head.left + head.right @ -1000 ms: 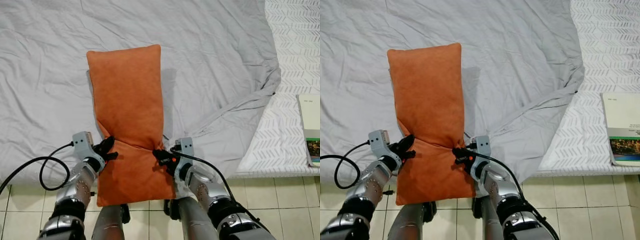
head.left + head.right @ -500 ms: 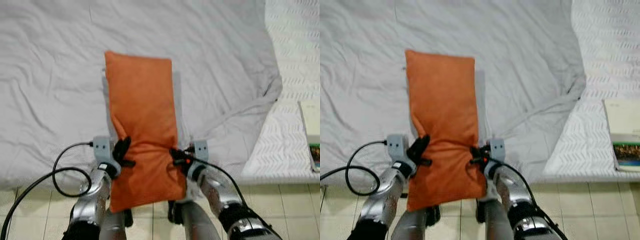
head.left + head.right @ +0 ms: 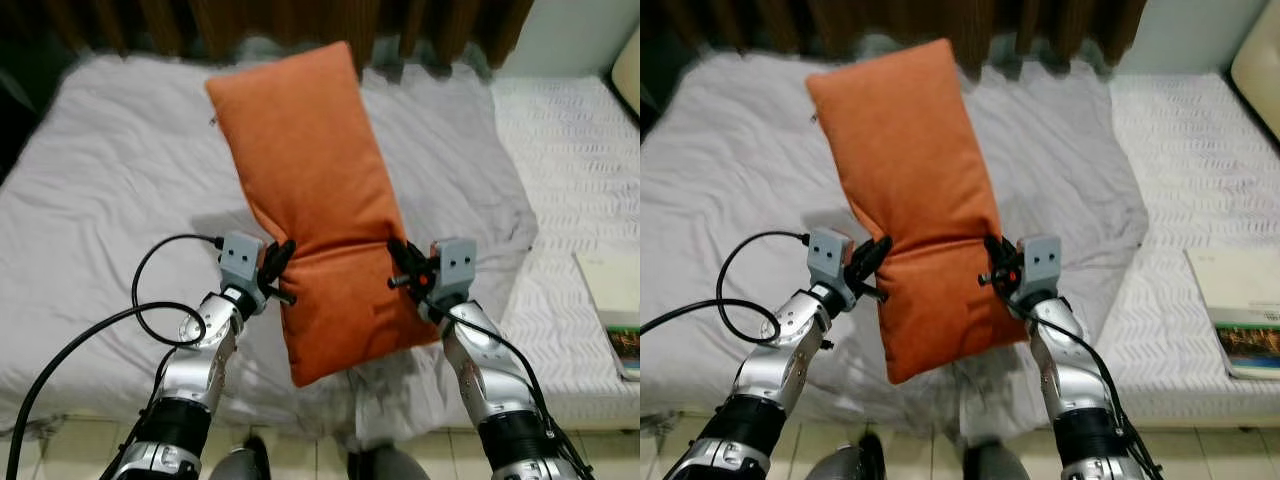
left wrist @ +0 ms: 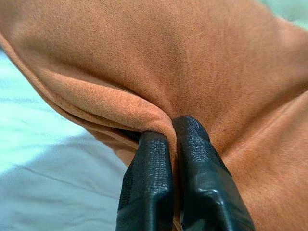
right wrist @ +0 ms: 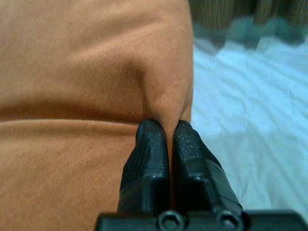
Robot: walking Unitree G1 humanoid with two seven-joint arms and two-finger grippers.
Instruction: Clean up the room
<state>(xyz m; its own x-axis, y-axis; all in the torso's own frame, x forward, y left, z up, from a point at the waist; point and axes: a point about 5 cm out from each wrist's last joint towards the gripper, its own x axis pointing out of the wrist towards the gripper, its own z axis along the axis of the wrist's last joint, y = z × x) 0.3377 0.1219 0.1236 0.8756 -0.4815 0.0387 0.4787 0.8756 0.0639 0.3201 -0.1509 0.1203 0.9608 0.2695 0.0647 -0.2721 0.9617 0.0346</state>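
Observation:
A long orange pillow (image 3: pixel 315 190) is held up in the air over the bed, tilted with its far end toward the curtains. My left gripper (image 3: pixel 283 262) is shut on the pillow's left edge, and my right gripper (image 3: pixel 397 262) is shut on its right edge. In the left wrist view the black fingertips (image 4: pixel 166 144) pinch a fold of the orange fabric (image 4: pixel 183 62). In the right wrist view the fingertips (image 5: pixel 163 132) pinch the pillow's seam (image 5: pixel 96 72) the same way.
A bed with a rumpled grey sheet (image 3: pixel 100 220) lies below and ahead. To the right is a white patterned mattress (image 3: pixel 570 170) with a book (image 3: pixel 610 305) near its front edge. Dark curtains (image 3: pixel 250 20) hang behind the bed. A black cable (image 3: pixel 150 300) loops off my left arm.
Both arms have lifted the pillow off the sheet and carried it up and forward. The camera has tilted up, so the curtains and far end of the bed show.

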